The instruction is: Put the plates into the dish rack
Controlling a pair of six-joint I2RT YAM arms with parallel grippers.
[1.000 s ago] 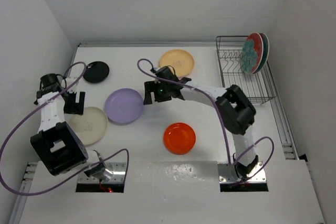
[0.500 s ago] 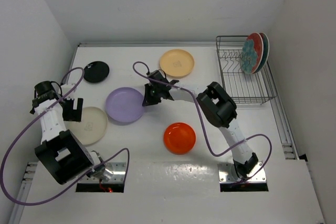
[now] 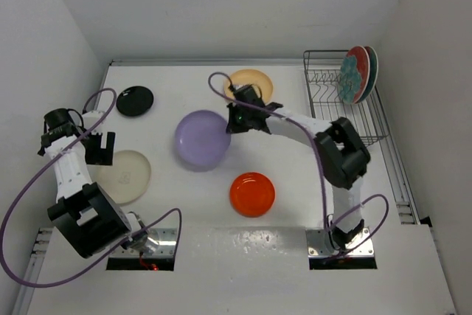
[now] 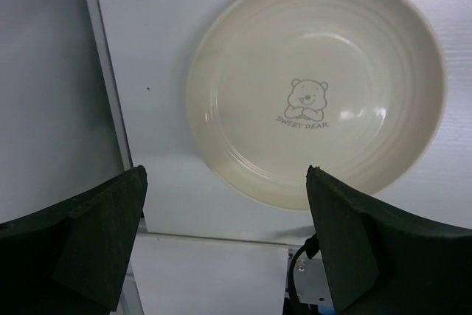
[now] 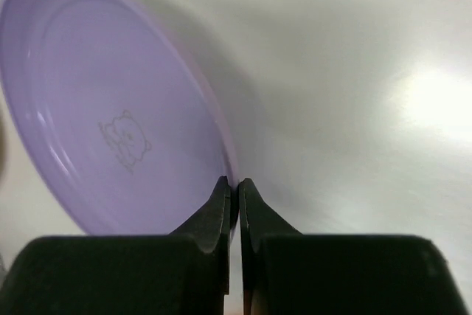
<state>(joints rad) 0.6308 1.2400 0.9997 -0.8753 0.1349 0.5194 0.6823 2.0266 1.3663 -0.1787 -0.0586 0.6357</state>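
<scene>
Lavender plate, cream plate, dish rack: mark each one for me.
lavender plate (image 3: 200,139), top external view, middle of its face.
cream plate (image 4: 316,88), left wrist view, centre of its well.
dish rack (image 3: 338,117), top external view, bare wire floor.

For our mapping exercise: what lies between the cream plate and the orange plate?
Only bare table, seen in the top view, between the cream plate and the orange plate; the lavender plate is farther back.

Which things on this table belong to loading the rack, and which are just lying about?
Job: dish rack, lavender plate, cream plate, black plate, orange plate, tan-yellow plate, red-and-teal plate and dark green plate already racked.
Not part of it: purple cables.
</scene>
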